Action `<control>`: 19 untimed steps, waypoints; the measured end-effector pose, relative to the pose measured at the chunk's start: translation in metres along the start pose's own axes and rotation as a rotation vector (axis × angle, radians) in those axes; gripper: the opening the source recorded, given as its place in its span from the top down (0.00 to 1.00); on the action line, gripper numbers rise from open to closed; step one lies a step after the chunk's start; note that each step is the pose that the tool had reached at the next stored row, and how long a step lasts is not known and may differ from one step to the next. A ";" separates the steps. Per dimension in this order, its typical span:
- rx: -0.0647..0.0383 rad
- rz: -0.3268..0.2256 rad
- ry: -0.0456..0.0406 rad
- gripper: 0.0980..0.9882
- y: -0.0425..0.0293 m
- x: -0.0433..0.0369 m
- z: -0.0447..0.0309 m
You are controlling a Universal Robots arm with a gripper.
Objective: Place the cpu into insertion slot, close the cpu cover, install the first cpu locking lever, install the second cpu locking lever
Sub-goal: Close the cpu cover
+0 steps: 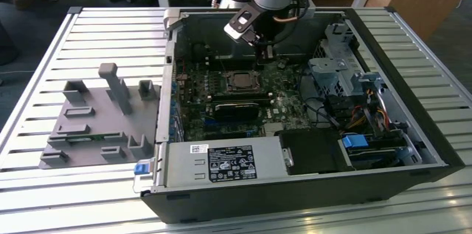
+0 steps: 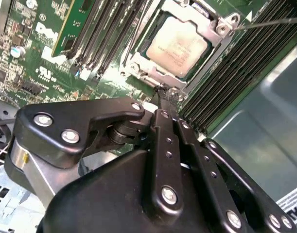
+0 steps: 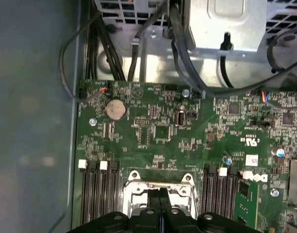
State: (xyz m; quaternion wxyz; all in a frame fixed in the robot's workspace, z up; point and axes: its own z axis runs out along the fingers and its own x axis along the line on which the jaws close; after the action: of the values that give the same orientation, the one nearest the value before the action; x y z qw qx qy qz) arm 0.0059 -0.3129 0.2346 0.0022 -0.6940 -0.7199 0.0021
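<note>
Claw first: in both wrist views its two black fingers are drawn tight together with no gap between the tips. Nothing is pinched between them. The tips hover near the edge of the cpu cover, on the side facing the arm.

The cpu lies flat in the insertion slot, its dull silver top showing through the square hole of the cover, which is folded down around it. A thin metal rod runs away from one corner of the frame (it looks like a locking lever, though how it sits is hard to judge). Long black memory slots flank the socket on both sides. In the first wrist view a round coin cell sits on the green motherboard, well apart from the socket.

In the exterior view the arm reaches down into an open computer case lying on a slatted bench, with the claw just beyond the socket. A labelled power supply fills the near side of the case. A grey fixture tray lies on the bench towards the exterior view's left, beside the case.
</note>
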 end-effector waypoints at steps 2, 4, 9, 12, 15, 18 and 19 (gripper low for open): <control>0.000 0.000 -0.0001 0.98 -0.0026 0.0002 0.0010; 0.000 0.000 -0.0001 0.98 -0.0056 0.0004 0.0023; 0.000 0.000 -0.0002 0.98 -0.0108 0.0008 0.0031; 0.000 0.000 -0.0001 0.98 -0.0138 0.0010 0.0032; 0.000 0.000 -0.0001 0.98 -0.0171 0.0012 0.0032; 0.000 0.000 -0.0001 0.98 -0.0213 0.0013 0.0032; 0.000 0.000 0.0000 0.98 -0.0225 0.0014 0.0033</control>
State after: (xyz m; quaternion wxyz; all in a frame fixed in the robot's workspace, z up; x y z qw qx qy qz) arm -0.0167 -0.3124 0.2315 0.0022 -0.6941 -0.7199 0.0021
